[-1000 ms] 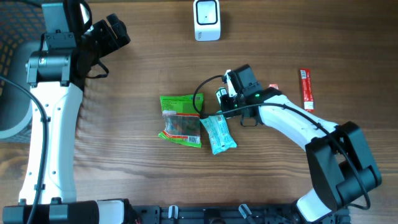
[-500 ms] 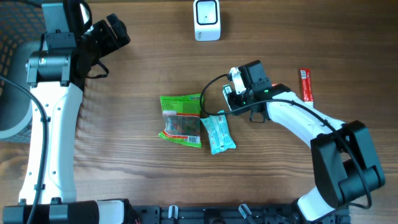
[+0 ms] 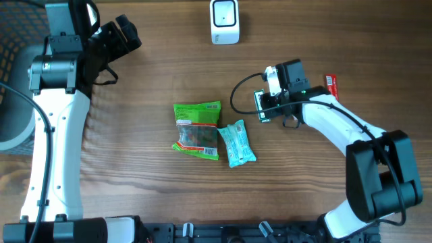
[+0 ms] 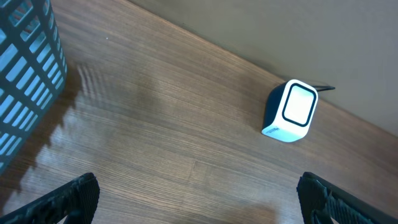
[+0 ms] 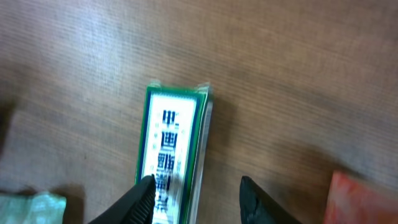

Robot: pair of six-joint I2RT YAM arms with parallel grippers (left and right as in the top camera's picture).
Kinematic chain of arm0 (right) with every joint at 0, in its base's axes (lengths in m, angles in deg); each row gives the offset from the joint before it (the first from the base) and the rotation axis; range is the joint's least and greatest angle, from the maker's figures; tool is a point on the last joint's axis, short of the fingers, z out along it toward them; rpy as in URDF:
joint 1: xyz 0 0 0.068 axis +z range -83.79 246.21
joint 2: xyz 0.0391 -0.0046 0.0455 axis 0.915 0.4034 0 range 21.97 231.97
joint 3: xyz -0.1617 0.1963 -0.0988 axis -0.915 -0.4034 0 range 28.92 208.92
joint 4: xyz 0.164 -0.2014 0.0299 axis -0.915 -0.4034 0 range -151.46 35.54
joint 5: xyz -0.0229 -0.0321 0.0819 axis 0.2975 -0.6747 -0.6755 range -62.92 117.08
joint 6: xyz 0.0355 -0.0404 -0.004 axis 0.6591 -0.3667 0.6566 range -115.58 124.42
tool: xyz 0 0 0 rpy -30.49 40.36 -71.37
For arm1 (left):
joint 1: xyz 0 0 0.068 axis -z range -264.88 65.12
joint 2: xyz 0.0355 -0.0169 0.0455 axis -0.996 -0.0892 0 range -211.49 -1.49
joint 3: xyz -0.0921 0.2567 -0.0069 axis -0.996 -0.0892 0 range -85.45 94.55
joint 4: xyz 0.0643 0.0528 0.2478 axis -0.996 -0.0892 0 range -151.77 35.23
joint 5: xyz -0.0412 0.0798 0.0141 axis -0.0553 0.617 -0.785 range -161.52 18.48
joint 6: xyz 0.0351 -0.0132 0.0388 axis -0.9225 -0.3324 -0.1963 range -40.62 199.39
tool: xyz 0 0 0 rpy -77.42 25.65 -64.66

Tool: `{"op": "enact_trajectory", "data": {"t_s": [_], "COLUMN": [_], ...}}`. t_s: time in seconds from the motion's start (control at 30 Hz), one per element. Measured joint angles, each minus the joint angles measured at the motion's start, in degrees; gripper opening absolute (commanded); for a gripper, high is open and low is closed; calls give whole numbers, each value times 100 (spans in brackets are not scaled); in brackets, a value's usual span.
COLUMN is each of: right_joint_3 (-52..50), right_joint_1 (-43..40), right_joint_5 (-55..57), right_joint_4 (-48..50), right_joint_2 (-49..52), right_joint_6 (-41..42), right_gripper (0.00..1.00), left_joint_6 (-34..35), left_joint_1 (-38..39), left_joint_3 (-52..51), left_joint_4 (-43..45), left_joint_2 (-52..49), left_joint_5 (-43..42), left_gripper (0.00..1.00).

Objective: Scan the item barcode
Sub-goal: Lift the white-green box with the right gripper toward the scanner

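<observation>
Overhead, your right arm (image 3: 324, 118) reaches over a green-edged packet (image 3: 260, 115) at mid-tabletop (image 3: 135, 182), well below the scanner (image 3: 224, 21). A green bag (image 3: 197, 129) and a teal pack (image 3: 237, 143) lie touching to its left, with a red stick (image 3: 331, 96) to its right.

In the left wrist view, your left fingers (image 4: 68, 199) are spread wide over bare wood, the scanner ahead.

In the right wrist view, your right fingers (image 5: 142, 196) stand apart. The packet lies flat, tucked under one finger and clear of the other.
</observation>
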Motion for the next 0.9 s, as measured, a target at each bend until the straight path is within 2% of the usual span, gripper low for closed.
{"op": "enact_trajectory", "data": {"t_s": [0.13,0.27,0.4,0.7,0.9], "right_joint_3": [184,96,-85,-79,-92], "right_joint_1": [341,726,723,723,723], "right_joint_5": [2,422,944,1058,1113], "right_joint_4": [-428,-317,-37,52,42], "right_joint_2": [-83,-101,-13,-11,-9], "right_joint_6": [114,518,691,719,721], "right_gripper": [49,49,52,56,53], "left_joint_6": [0,0,0,0,0], "left_joint_1": [0,0,0,0,0], "left_joint_3": [0,0,0,0,0], "left_joint_4": [0,0,0,0,-2], "left_joint_2": [0,0,0,0,0], "left_joint_5": [0,0,0,0,0], "left_gripper": [100,100,100,100,100]}}
